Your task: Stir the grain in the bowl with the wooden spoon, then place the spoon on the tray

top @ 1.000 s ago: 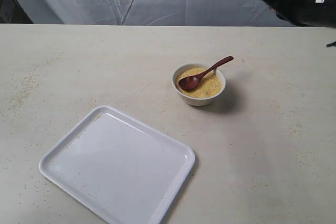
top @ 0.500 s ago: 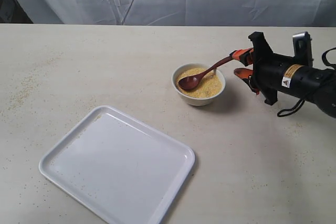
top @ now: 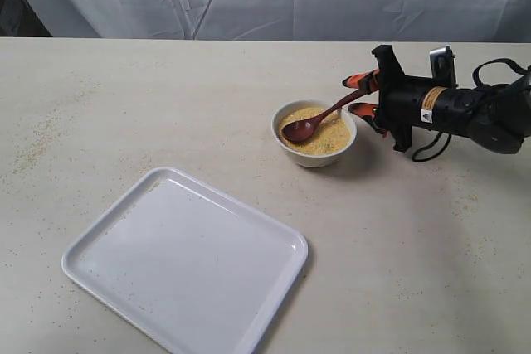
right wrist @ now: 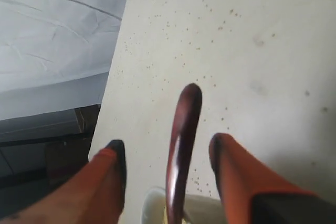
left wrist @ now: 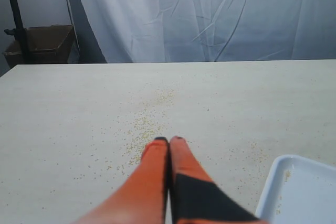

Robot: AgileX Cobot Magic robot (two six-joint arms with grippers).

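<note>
The right gripper point(top: 359, 94) is seen open, its two orange fingers point(right wrist: 105, 182) set on either side of the handle end of the wooden spoon point(top: 319, 120). A gap is left on each side, so the handle is straddled but not clamped. Just ahead of and below the fingertips stands the bowl point(top: 314, 157), filled with grain point(top: 330, 138). The spoon's head is rested in the grain and its handle is leaned over the rim toward the gripper. The tray point(top: 187, 263) is laid flat on the table point(top: 166, 97), well beyond the bowl from this gripper. The left gripper point(left wrist: 169, 141) is seen with its fingers pressed together, a corner of the tray near it. Loose grains point(left wrist: 142, 129) are scattered on the table ahead of it.
</note>
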